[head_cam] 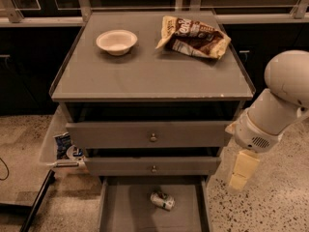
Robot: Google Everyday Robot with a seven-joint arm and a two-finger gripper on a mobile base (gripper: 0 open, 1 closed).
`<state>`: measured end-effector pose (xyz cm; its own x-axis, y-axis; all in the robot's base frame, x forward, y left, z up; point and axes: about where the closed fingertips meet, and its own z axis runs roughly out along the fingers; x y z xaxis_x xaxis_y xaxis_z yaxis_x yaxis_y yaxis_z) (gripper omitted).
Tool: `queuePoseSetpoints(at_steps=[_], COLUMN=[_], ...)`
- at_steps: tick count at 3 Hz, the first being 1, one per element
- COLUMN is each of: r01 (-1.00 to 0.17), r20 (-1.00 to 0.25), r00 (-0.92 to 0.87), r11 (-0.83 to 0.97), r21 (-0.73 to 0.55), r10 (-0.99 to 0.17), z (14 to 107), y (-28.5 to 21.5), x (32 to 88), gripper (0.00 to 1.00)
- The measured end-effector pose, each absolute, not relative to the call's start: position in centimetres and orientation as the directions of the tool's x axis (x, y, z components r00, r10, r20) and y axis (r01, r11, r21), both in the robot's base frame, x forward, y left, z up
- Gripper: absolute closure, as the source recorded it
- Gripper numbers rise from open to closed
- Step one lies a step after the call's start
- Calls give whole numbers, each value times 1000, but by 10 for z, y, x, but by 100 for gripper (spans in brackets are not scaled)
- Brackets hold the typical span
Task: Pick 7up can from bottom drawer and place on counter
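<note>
1. The 7up can [162,200] lies on its side on the floor of the open bottom drawer [125,212], near the middle.
2. The gripper [239,180] hangs to the right of the cabinet, outside the drawers, well apart from the can; it is open.
3. On the counter [145,76] sit a cream bowl [116,41] and a brown snack bag [193,36].

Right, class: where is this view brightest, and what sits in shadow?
Camera view: warm light is brightest on the counter, bowl and snack bag; the bottom drawer is shaded, though the 7up can catches a glint; the tool, hanging right of the cabinet, is softly lit.
</note>
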<state>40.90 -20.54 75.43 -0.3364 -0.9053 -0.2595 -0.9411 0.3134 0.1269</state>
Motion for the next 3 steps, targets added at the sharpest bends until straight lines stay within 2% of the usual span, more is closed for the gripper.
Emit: queuePoseSetpoints(at_steps=[1, 3], r01=[-927, -944], r20=[-289, -424], r00=[-366, -322], r11=[321, 250], r21=[192, 217], r10=[-885, -846], z=[704, 628], y=[-186, -160], x=[411, 420], gripper=[0, 0])
